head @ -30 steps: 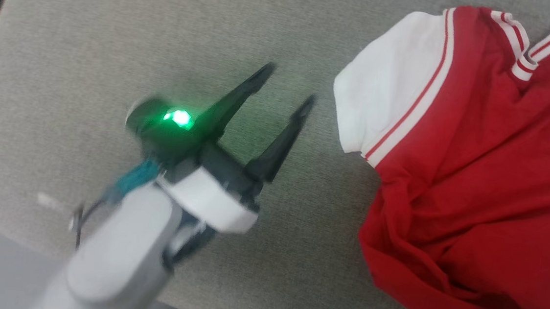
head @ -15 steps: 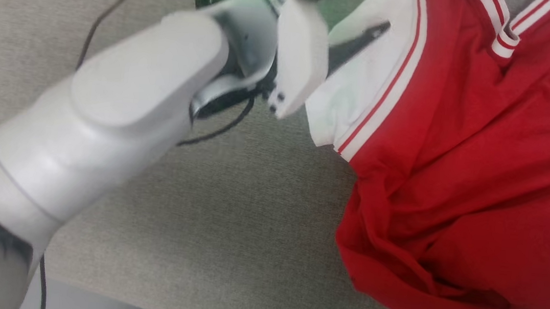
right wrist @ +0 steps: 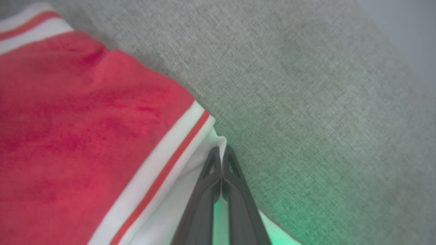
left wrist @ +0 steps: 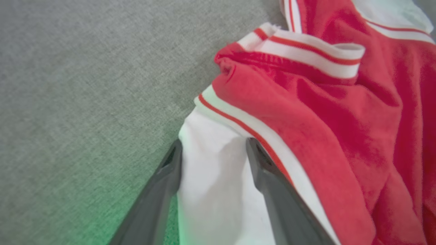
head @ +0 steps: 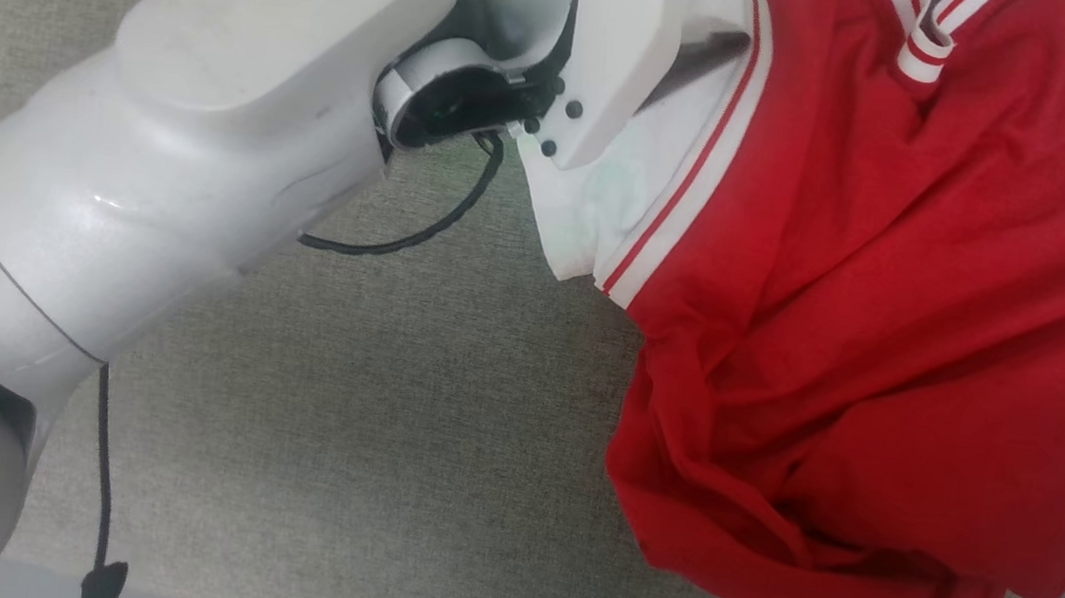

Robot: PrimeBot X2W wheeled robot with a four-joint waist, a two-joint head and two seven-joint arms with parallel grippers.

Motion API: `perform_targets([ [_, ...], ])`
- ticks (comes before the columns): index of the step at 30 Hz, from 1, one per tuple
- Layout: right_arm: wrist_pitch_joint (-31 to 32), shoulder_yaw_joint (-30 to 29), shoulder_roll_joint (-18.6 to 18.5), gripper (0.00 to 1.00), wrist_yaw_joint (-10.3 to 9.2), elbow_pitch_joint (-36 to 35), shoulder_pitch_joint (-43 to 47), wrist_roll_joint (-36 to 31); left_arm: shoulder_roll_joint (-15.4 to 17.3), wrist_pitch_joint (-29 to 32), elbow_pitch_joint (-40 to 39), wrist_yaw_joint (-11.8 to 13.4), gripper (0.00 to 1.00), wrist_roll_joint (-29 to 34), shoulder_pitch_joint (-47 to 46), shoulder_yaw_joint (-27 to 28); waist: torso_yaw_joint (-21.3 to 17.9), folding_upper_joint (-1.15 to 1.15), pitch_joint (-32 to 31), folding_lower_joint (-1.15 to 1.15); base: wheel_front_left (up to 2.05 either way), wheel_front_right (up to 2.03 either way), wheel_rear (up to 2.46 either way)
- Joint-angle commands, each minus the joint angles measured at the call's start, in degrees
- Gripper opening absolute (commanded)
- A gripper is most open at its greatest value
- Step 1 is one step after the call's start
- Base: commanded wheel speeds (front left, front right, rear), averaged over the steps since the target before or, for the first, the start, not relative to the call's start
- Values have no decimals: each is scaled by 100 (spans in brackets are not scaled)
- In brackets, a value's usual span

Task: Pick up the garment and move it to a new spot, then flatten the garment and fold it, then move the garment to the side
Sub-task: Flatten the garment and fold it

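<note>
On the grey worktop (head: 344, 398) your garment (head: 873, 316) lies crumpled toward the right. Your left tool (left wrist: 214, 147), over bare fabric a second ago, now straddles its white sleeve (left wrist: 211, 194), spread, nothing pinched. Your right tool (right wrist: 221, 153) is clenched on a white sleeve edge. The lift looks near.

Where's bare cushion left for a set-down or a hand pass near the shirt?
Free: the grey surface bordered by the left forearm above and the garment on the right; a thin black cable crosses its upper part. More bare fabric lies past the right end effector. Crowded: the white sleeve straddled by the left end effector.
</note>
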Motion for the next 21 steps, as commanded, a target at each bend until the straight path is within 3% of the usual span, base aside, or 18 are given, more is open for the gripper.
perform_targets([
  [1,157,466,-5,0,-116,426,496,-63,-23,178,27,-15,17,66,90,-144,-36,0,-5,0,0,0,0],
  [2,158,466,25,0,-116,433,493,-56,-17,270,42,-15,0,66,110,-157,-53,0,-9,0,0,0,0],
  [7,69,474,137,0,-110,438,451,-14,-4,314,6,-14,0,-21,167,-158,-105,0,-21,0,0,0,0],
  [11,-241,415,221,0,-110,420,326,34,54,7,43,-13,0,116,137,-143,-130,0,-61,0,0,0,0],
  [14,-525,373,227,0,-107,442,232,215,160,-477,134,-12,0,285,25,-112,-152,0,-170,0,0,0,0],
  [21,-1466,151,161,0,-71,648,-217,587,314,-2266,688,-12,0,702,-280,-99,-273,0,-591,0,0,0,0],
])
